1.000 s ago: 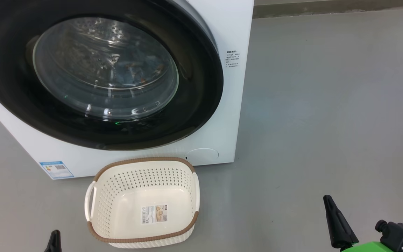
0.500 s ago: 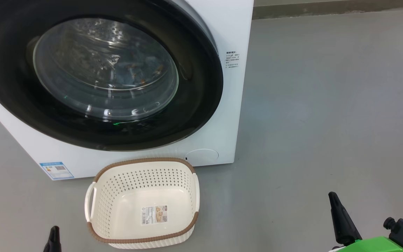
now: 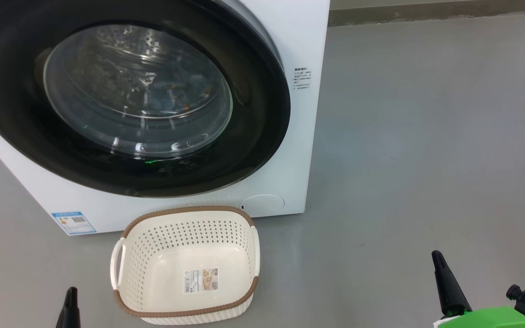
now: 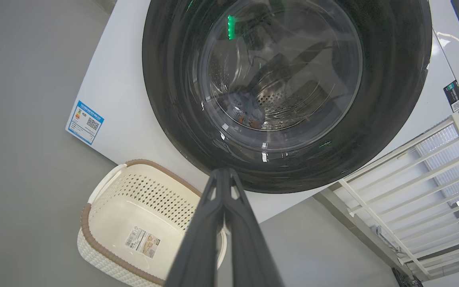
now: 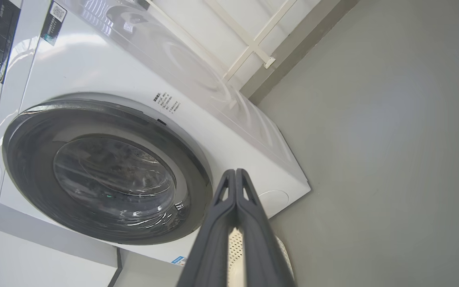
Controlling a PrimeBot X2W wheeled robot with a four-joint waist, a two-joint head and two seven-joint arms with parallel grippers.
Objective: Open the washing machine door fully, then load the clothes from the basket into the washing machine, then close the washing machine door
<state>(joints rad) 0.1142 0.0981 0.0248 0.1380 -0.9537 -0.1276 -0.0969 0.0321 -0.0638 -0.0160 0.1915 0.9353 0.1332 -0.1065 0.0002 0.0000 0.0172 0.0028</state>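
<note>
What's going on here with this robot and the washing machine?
A robot is doing laundry, and the job looks nearly done. The washing machine door is shut, and the blue patterned clothes lie inside the washing machine, visible through the glass. The basket on the floor in front is empty. The left claw and right claw are both closed and hold nothing, one on each side of the basket.

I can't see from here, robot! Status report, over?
Left gripper shut, right gripper shut, both empty. Washing machine door closed, clothes inside, basket empty. Nothing blocking the door.
</note>
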